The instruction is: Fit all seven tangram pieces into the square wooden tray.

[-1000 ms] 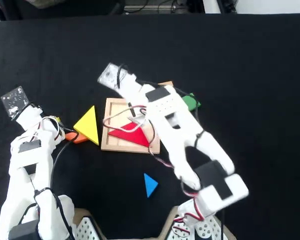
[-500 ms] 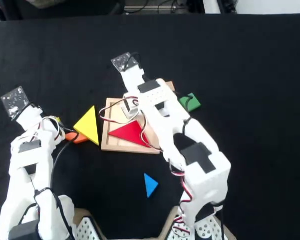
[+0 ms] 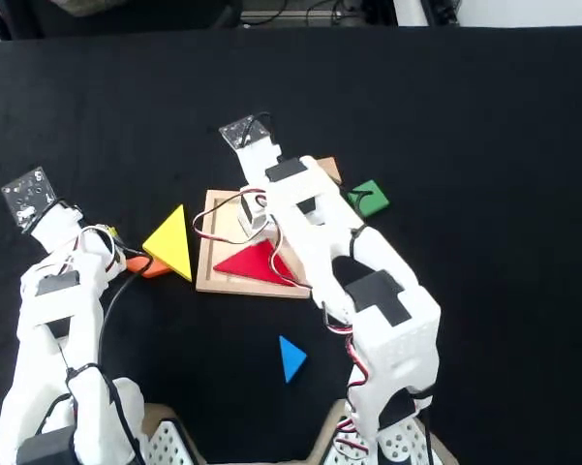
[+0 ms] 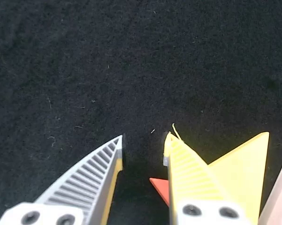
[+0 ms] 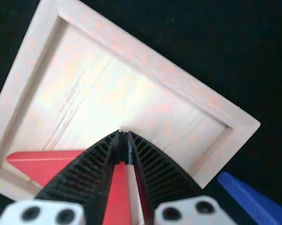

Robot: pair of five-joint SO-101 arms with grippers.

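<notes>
Just beneath right gripper [image 5: 123, 136], red triangle [image 5: 42, 164]

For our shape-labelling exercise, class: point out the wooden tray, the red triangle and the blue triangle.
wooden tray [image 5: 155, 65], right wrist view, on its raised rim.
red triangle [image 3: 252, 262], high view, on its middle.
blue triangle [image 3: 291, 358], high view, on its middle.
</notes>
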